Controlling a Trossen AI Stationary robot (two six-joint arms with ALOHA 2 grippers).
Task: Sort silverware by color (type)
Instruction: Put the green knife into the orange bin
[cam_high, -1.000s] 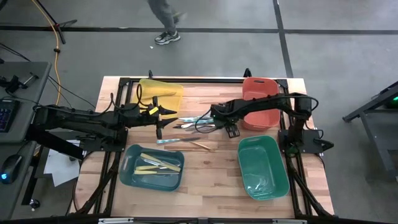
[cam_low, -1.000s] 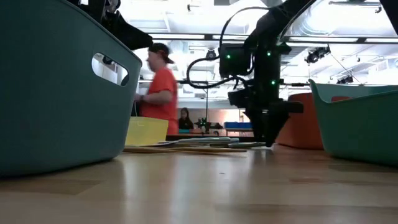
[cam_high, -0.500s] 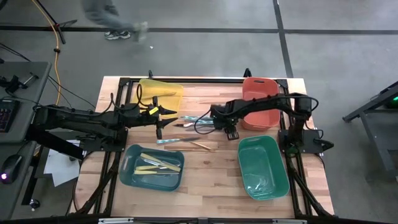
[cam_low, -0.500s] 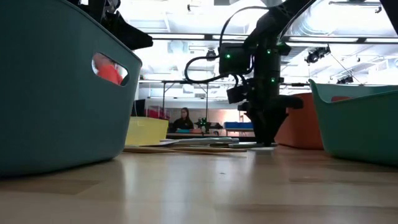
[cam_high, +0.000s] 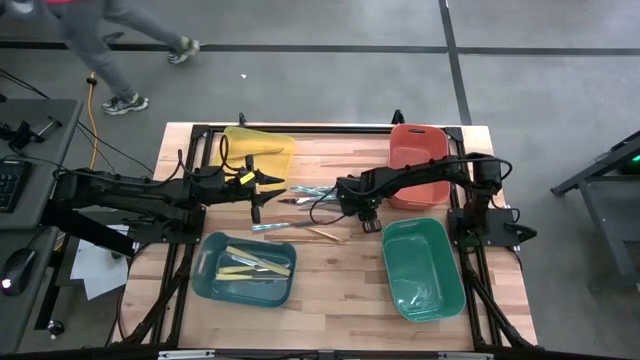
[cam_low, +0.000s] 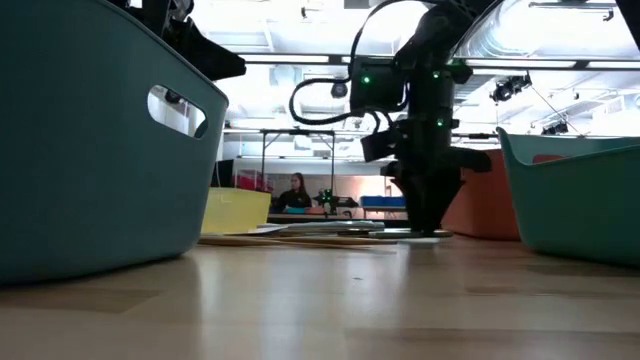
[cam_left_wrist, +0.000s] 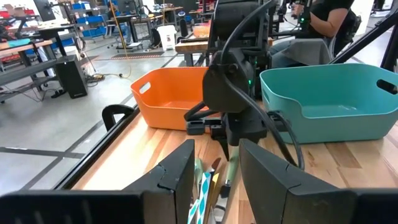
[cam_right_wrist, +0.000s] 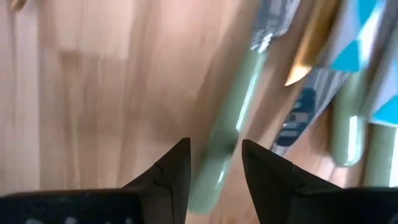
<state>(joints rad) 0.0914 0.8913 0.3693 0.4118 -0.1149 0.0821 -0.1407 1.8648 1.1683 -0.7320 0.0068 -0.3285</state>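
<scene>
Straddling a pale green utensil handle (cam_right_wrist: 225, 140) in the loose silverware (cam_high: 305, 197) at mid-bench, the open right end effector (cam_high: 366, 212) needed to close squarely on that handle alone, while the left end effector (cam_high: 257, 192), also open, waited toward the left edge.

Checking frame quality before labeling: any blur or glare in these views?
Right wrist view: motion-blurred, the green-handled utensil between the right gripper fingers is smeared. Low view: blue bin is soft up close, ceiling lights blown out. High view: sharp on the table; walking person blurred. Left wrist view: clean.
</scene>
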